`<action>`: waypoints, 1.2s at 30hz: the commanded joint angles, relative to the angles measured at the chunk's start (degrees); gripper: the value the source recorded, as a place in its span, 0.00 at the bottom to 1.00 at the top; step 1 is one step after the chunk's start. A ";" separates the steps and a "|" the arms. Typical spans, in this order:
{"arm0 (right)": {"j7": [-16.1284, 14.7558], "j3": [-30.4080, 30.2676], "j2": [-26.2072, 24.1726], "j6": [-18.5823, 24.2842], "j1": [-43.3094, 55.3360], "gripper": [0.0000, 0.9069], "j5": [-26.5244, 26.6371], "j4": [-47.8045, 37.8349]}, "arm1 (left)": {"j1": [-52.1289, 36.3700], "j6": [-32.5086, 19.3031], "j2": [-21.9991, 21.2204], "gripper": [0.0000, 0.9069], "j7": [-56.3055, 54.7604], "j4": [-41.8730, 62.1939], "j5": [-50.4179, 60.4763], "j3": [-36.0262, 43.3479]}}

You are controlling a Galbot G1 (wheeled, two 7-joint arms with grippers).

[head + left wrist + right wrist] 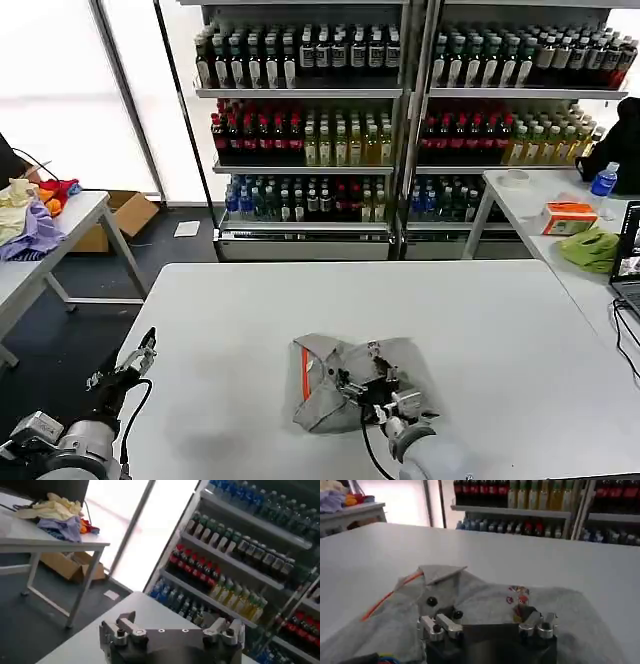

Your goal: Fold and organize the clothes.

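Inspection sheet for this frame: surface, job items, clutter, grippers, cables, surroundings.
Surface: white table, mostly bare.
Job's things: grey collared shirt with orange trim, folded flat near the front edge; small multicoloured print on the grey fabric.
Clutter: nothing seen on the work table.
Grippers: right gripper over the shirt, open; left gripper off the table's left edge, open.
Cables: black cable along the left arm.
Surroundings: bottle shelves; side table with coloured garments.
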 commanded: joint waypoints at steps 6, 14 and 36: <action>-5.83 20.86 -7.55 13.20 -7.94 1.00 8.74 14.96 | 0.21 -0.71 0.01 1.00 1.49 -0.26 2.84 1.37; -13.64 41.12 -10.01 19.17 -18.13 1.00 19.28 14.30 | 0.54 -2.45 0.46 1.00 4.97 0.04 8.75 5.13; -18.19 42.16 -4.42 29.57 -22.55 1.00 13.89 7.37 | 4.95 -10.74 -3.99 1.00 14.38 -1.10 27.17 9.44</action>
